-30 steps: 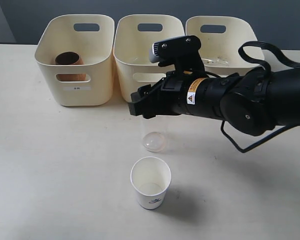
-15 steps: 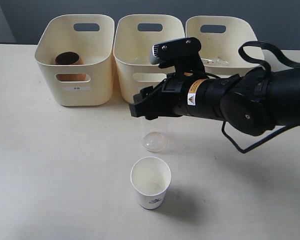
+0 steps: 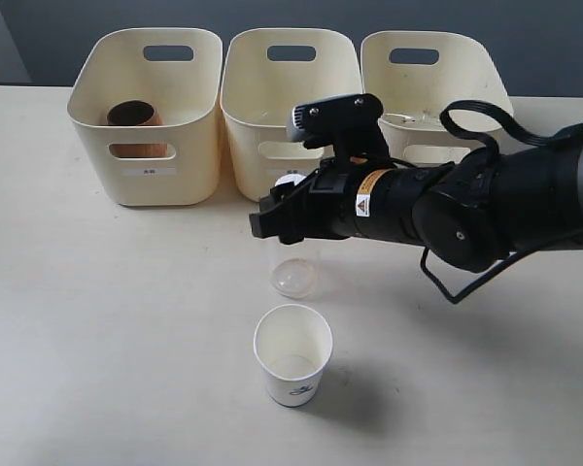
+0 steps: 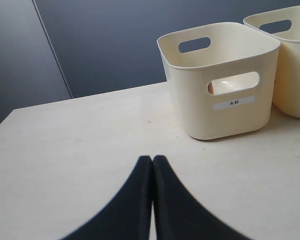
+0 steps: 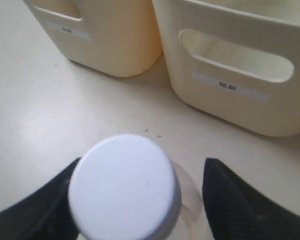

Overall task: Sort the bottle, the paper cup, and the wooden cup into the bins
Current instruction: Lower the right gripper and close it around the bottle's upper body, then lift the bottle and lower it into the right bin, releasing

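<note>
A dark grey wall backs my pale table, with three cream bins in a row at its far edge. The wooden cup sits in the left-hand bin. My right claw straddles the bottle, which stands upright in front of the middle bin; its white cap sits between the two fingers, but I cannot tell whether they press it. The paper cup stands upright just in front of the bottle. My left claw is closed on nothing above bare table.
</note>
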{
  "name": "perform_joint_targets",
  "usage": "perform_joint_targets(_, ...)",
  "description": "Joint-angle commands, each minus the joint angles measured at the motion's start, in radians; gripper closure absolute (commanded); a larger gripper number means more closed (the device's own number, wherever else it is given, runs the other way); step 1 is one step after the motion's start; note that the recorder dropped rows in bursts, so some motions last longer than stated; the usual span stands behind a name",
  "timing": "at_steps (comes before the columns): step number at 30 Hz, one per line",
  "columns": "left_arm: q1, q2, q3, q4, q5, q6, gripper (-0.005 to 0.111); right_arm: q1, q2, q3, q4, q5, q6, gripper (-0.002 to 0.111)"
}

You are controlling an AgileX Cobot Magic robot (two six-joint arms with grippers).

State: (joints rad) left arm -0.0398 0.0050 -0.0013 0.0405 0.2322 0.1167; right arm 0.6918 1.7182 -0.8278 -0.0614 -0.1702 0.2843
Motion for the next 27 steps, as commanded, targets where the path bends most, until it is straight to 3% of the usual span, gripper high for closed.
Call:
perform_joint_targets(1,-0.003,-0.005,0.001,-0.001,-0.001,-0.002,0.107,-0.005,0.000,0.004,0.015,-0.031,-0.002,0.050)
perform_joint_targets(3,-0.003,-0.005,0.001,-0.001,-0.001,-0.002,0.107,-0.005,0.000,0.004,0.015,-0.031,-0.002,0.059)
perform_joint_targets(10,-0.003,-0.005,0.001,-0.001,-0.001,-0.002,0.107,-0.005,0.000,0.004,0.015,-0.027,-0.002,0.107)
perform_joint_targets(16,-0.003,-0.005,0.001,-0.001,-0.001,-0.002,0.107,-0.005,-0.021,0.004,0.015,-0.026,-0.002,0.109)
perform_joint_targets(24,-0.003,-0.005,0.001,-0.001,-0.001,-0.002,0.107,-0.007,-0.208,0.004,0.015,0.040,-0.066,0.109)
perform_joint_targets(27,-0.003,-0.005,0.001,-0.001,-0.001,-0.002,0.107,-0.063,-0.280,0.004,0.023,0.056,-0.071,0.109)
